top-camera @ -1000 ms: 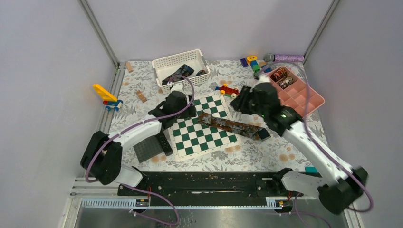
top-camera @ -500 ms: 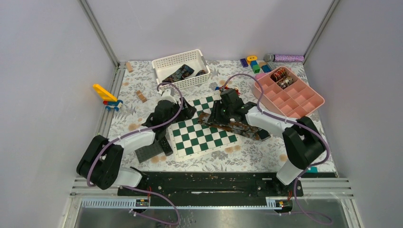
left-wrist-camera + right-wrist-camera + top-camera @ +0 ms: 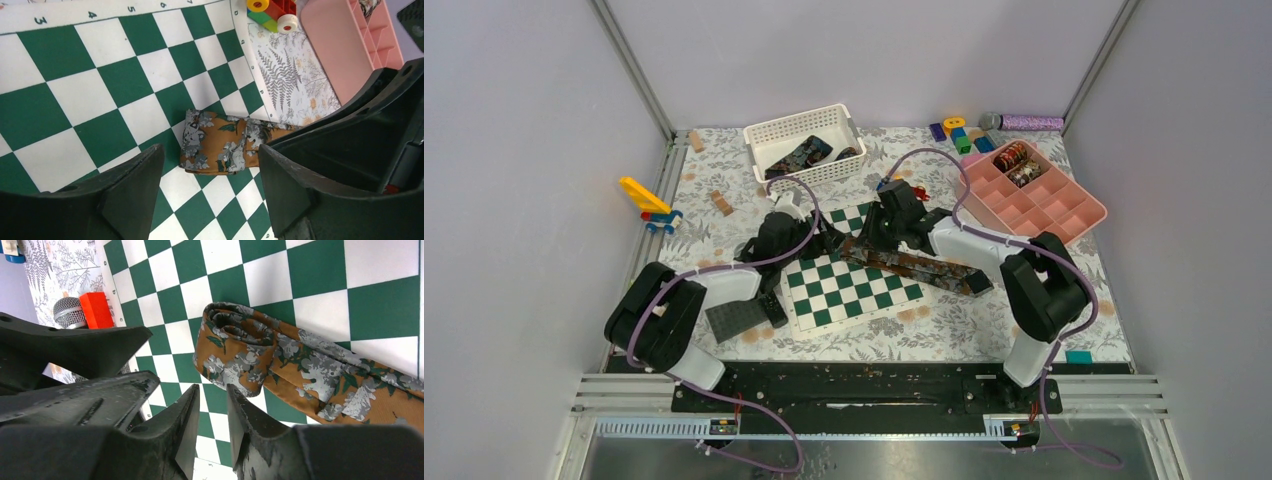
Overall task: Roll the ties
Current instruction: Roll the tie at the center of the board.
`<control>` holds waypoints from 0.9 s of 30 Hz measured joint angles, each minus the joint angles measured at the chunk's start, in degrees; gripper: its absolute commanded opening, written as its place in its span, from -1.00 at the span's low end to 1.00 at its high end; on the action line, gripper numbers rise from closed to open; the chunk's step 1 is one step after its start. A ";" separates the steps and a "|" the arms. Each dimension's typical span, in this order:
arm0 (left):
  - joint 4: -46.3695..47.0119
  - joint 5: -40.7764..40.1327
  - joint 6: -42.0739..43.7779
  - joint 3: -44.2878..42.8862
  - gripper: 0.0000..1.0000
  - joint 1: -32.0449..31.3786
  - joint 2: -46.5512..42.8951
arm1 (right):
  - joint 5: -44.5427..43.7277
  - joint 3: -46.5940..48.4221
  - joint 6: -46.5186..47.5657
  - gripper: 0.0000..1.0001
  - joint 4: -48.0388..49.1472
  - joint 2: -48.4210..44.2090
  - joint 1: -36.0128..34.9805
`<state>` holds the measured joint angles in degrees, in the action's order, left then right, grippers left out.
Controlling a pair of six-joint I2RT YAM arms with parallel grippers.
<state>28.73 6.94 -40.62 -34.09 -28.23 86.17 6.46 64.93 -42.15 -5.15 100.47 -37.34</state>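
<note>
A table under a flowered cloth [image 3: 984, 330] stands between plain grey walls. Nearest, beside the right arm's base, lies a small teal block [image 3: 1079, 356]. A little further in, on the left, a dark grey studded plate [image 3: 736, 316] lies just beside a green-and-white chessboard [image 3: 844, 295].

A brown tie [image 3: 924, 268] with a grey leaf print lies slantwise across the right side of the board. Its near end rests off the board on the cloth. Its far end is rolled up into a loose coil of several layers on the squares.

The left gripper [image 3: 824, 238] meets that rolled end from the left. Its fingers stand wide apart, with the roll lying on the board before the gap, untouched. The right gripper [image 3: 871, 235] hangs low beside the same end. Its fingers are drawn close with a narrow gap and nothing between them. I cannot tell whether their tips touch the fabric.

Further back on the right is a pink tray [image 3: 1064, 205], with rolled ties [image 3: 1014, 157] in its far compartments. On the left stands a yellow toy [image 3: 646, 198]. Behind the board, a white basket [image 3: 809, 178] holds dark ties [image 3: 799, 155]. At the far edge lie coloured blocks [image 3: 959, 135] and a purple microphone [image 3: 1024, 122].
</note>
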 measured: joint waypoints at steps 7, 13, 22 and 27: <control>1.31 1.11 -0.09 0.00 0.39 0.00 2.27 | -0.07 0.92 -0.74 -0.40 0.33 2.49 0.07; 4.00 2.75 -0.50 0.00 0.37 0.00 4.37 | -1.29 0.92 -2.10 -0.44 0.31 4.55 1.07; 7.41 5.97 -1.31 -0.04 0.32 0.00 8.24 | -2.45 0.90 -2.67 -0.45 0.20 4.70 2.45; 7.41 7.43 -1.44 -0.07 0.32 0.00 10.21 | -2.49 0.76 -2.69 -0.45 0.07 4.70 2.49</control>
<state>36.14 14.37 -42.06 -34.15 -28.23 96.38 3.97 65.69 -44.84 -5.08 105.16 -34.85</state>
